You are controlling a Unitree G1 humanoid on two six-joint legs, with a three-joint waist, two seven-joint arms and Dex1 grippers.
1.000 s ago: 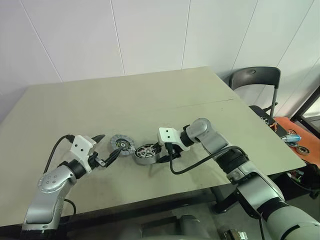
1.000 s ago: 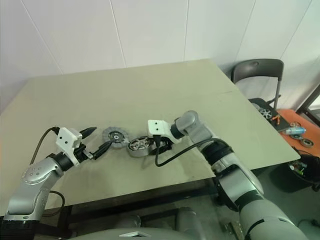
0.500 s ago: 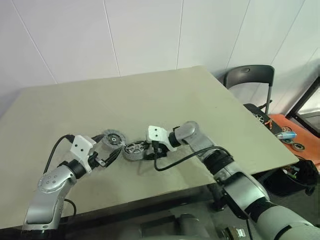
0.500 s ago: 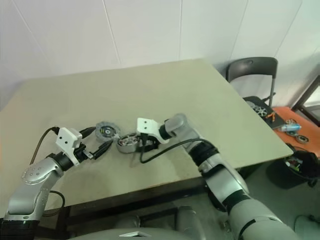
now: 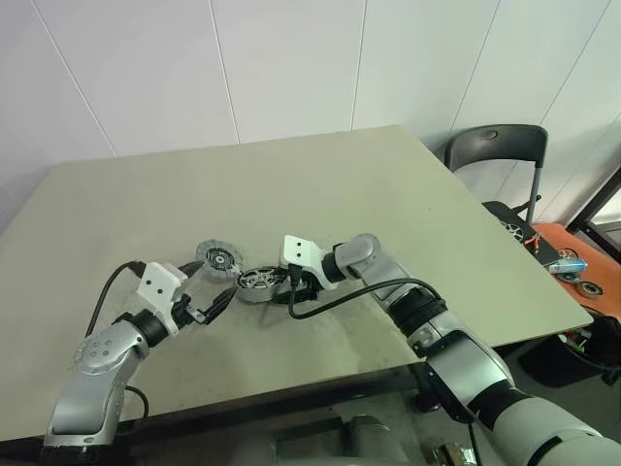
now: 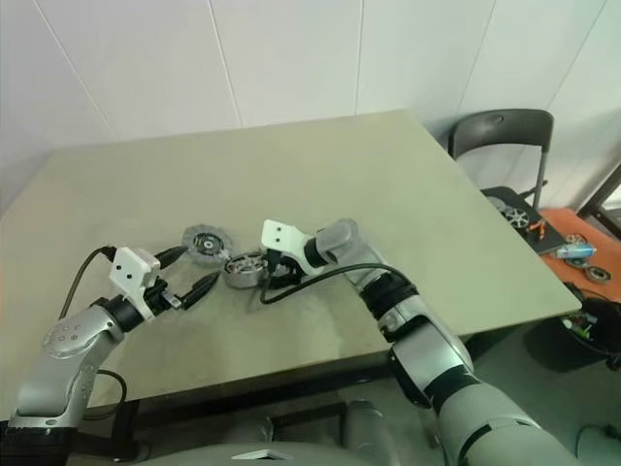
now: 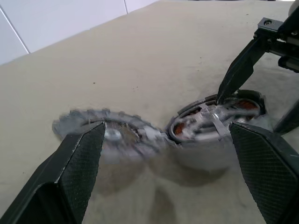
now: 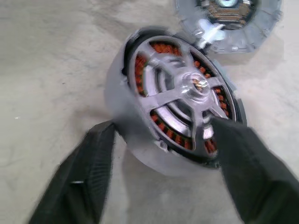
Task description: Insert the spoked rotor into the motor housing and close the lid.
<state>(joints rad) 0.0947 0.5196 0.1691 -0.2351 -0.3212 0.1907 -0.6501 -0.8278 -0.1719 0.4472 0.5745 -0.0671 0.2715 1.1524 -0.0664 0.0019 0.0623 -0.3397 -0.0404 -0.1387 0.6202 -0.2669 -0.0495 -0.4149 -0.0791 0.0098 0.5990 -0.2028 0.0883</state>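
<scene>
- The step in hand looked like the end of the insertion. The spoked wheel (image 8: 198, 88) lay flat in the top of the motor cup (image 8: 140, 151), its spokes over the ring of copper windings.
- Whether it had dropped fully home could not be told.
- The cup was held tilted just above the table (image 5: 408, 214) near its front edge. The lid (image 8: 252, 28) was tilted up just beside it, on the far side from the right gripper (image 8: 163, 130).
- The right gripper was spread, one finger on either side of the cup. One tip was at the wheel's rim, and it was clamped on the cup.
- The left gripper (image 7: 167, 128) was released and empty, with its fingers wide apart. It pointed at the lid and cup from just short of them.
- The lid was not yet on. My judgement is that the next move called for a grasp on the lid's thin edge. The lid would then need lifting clear, centring over the cup and lowering level.
- The right gripper would need to get out of the way first, or steady the cup from the side.
- A flat disc on a bare table could slide away from the fingers.
- Compared with a second earlier, the whole view had shifted, so the camera had moved. The lid and cup were side by side as before.
- The right gripper was still at the cup, and the left gripper was just as wide.
</scene>
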